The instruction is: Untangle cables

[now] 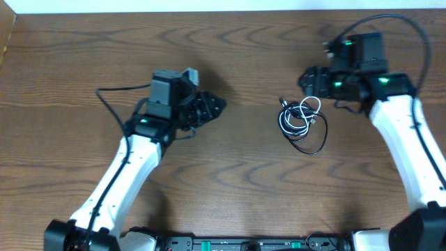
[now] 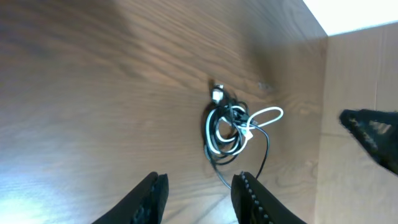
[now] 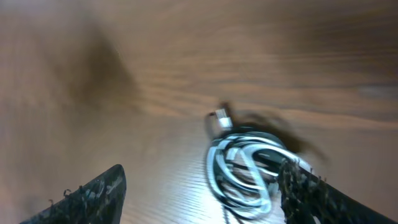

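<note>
The cables [image 1: 301, 123], one thin black and one thin white cord, lie tangled in a small coil on the wooden table, right of centre. They also show in the left wrist view [image 2: 231, 127] and in the right wrist view [image 3: 245, 168], where a small plug end [image 3: 219, 117] sticks out. My left gripper [image 1: 212, 106] is open and empty, well to the left of the coil; its fingers [image 2: 202, 193] frame the coil from a distance. My right gripper [image 1: 310, 80] is open and empty just beyond the coil's upper right; its fingers [image 3: 202, 190] are well above the table.
The wooden table [image 1: 230, 181] runs to a pale wall at the far edge [image 1: 209, 5]. A thick black arm wire [image 1: 111, 104] trails left of the left arm. The right arm's tip shows in the left wrist view [image 2: 373, 134].
</note>
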You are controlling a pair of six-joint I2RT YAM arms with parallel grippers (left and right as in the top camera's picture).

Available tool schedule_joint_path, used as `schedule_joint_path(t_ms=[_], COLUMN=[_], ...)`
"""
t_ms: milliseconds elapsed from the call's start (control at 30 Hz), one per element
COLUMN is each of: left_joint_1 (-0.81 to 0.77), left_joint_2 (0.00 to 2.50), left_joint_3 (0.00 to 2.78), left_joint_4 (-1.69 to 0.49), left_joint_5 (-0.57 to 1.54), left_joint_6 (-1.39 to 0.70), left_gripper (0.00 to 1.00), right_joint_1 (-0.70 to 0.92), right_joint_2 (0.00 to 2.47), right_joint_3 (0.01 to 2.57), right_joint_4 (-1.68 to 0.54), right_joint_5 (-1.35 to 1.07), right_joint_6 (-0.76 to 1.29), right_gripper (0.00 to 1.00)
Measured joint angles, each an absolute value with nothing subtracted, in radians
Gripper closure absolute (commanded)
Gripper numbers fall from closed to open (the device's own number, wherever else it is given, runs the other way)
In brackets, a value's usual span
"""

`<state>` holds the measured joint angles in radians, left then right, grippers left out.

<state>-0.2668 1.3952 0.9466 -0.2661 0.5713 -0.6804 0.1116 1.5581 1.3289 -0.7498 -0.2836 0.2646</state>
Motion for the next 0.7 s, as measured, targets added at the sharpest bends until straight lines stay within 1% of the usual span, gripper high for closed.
schedule_joint_path(t_ms=[167, 300, 367, 533, 700], left_joint_1=[-0.377, -0.463, -0.502, -0.586, -0.659], left_joint_2=[1.511, 1.658, 1.73, 1.887, 2.016], left_joint_3=[0.947, 0.95, 0.953, 0.998, 1.135], left_joint_4=[-0.082, 0.116, 0.173, 0.177, 0.162], left_joint_5=[0.547, 0.541, 0.537, 0.485, 0.44], left_joint_6=[-0.702, -0.742, -0.76, -0.786, -0.792], left_gripper=[0.57, 0.56, 0.56, 0.54, 0.5], right_joint_1=[0.01, -0.033, -0.045, -0.05, -0.05], right_joint_2=[1.55, 1.555, 1.555, 1.555, 1.555], right_joint_3=[1.329, 1.328, 1.328, 1.328, 1.328], right_joint_4=[-0.832, -0.861, -0.876, -0.912, -0.933], right_joint_5=[-0.239, -0.226, -0.224, -0.22, -0.213], right_joint_6=[0.287, 0.293, 0.293, 0.285, 0.271], right_gripper=[0.26, 0.25, 0.25, 0.25, 0.25])
